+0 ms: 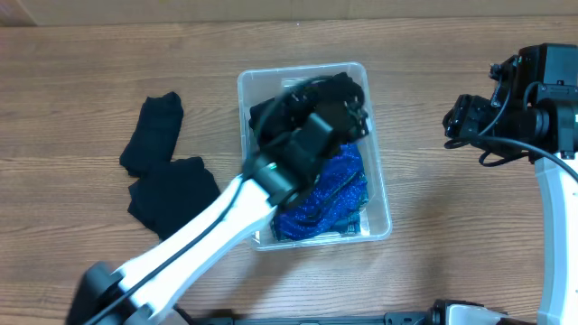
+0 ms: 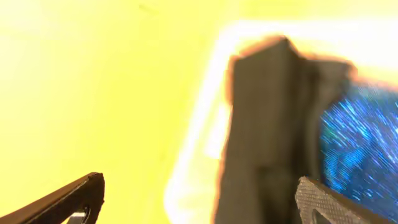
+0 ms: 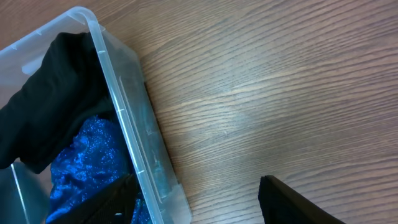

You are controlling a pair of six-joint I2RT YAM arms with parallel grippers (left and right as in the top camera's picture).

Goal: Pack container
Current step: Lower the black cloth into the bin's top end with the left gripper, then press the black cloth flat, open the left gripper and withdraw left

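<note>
The container (image 1: 378, 193), a clear plastic bin with rounded corners, stands near the middle of the wooden table (image 1: 452, 226), its long side running away from the robot. Inside it a black garment (image 1: 267, 116) fills the far end and a sparkly blue garment (image 1: 341, 188) lies in the near end, the two touching. The left arm (image 1: 203, 235) reaches in from the near left edge and slants across the bin, with its wrist above the far half. In the left wrist view, which is blurred and washed yellow, the left gripper (image 2: 199, 185) hangs released over the bin's rim and the black cloth, its jaws spread to opposite sides of the picture and clamping nothing. To the left of the bin, on bare wood, lie two more black garments: one (image 1: 155, 134) farther back and one (image 1: 172, 194) nearer, overlapping at their edges, the nearer one close beside the arm. The right arm (image 1: 555, 194) stands well apart at the right edge of the table. The right gripper (image 3: 198, 182) is also released, its jaws parted over the tabletop just beside the bin's right wall, grasping nothing
</note>
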